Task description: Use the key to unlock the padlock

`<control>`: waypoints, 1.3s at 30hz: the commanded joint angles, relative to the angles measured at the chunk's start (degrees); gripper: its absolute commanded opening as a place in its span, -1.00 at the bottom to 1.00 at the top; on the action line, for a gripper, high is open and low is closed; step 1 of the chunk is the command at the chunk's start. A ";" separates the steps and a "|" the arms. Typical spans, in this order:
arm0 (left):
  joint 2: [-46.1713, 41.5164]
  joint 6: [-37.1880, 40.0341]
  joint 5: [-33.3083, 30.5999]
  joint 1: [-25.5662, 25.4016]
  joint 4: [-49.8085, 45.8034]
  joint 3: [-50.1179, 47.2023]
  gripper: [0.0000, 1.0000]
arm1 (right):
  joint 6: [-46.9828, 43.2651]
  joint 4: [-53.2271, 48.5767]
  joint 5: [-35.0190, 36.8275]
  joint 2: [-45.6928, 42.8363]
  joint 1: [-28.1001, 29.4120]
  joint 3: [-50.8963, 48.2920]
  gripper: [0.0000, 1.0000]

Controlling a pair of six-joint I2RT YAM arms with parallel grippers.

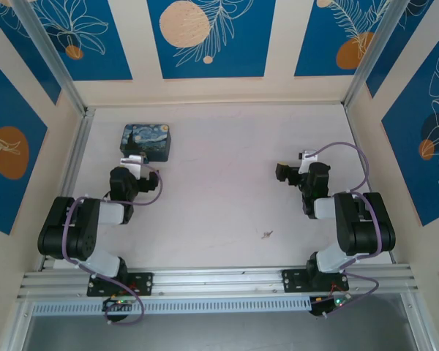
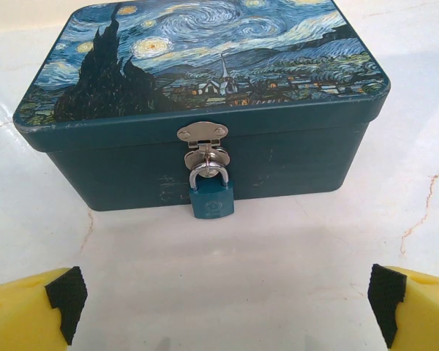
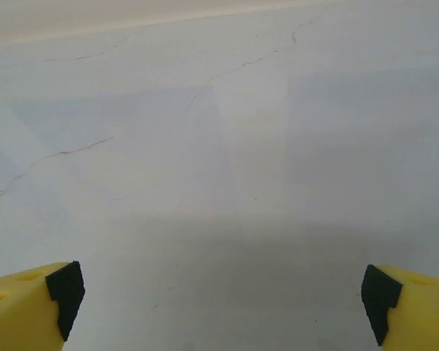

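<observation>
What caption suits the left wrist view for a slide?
Blue padlock hangs on the hasp of a Starry Night box; left fingers open, empty.

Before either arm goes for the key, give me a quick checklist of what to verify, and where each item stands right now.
1. Left gripper open: ok, jaws wide apart, nothing between them.
2. Right gripper open: ok, jaws wide apart, nothing held.
3. Padlock in place: ok, shackle through the hasp on the box, facing the left wrist camera.
4. Key located: ok, a small dark sliver on the table, nearer the right arm than the left.
5. Key's orientation for pickup: cannot tell, too small in the top view.
6. Keyhole position: cannot tell, none visible on the padlock's front.
</observation>
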 commanded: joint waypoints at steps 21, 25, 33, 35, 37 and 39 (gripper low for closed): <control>-5.21 0.70 1.13 0.82 -6.84 2.77 1.00 | 0.61 -1.53 1.12 -5.87 -0.65 -0.08 0.99; -10.87 0.68 0.97 0.85 -12.34 3.63 1.00 | 5.11 -13.98 6.52 -12.90 -0.69 2.76 0.99; -12.97 -5.50 -4.93 0.87 -32.21 17.17 1.00 | 21.18 -43.36 8.61 -16.40 -2.50 14.56 0.99; -10.45 -7.35 -8.26 1.27 -34.51 21.66 1.00 | 22.35 -45.61 5.38 -17.50 -2.37 15.32 0.99; -8.01 -9.13 -8.72 2.28 -35.54 25.39 1.00 | 22.79 -47.60 2.70 -18.64 -1.76 15.88 0.98; -4.82 -10.98 -8.58 3.34 -38.83 30.64 1.00 | 24.07 -49.60 -0.91 -19.89 -1.10 16.14 0.99</control>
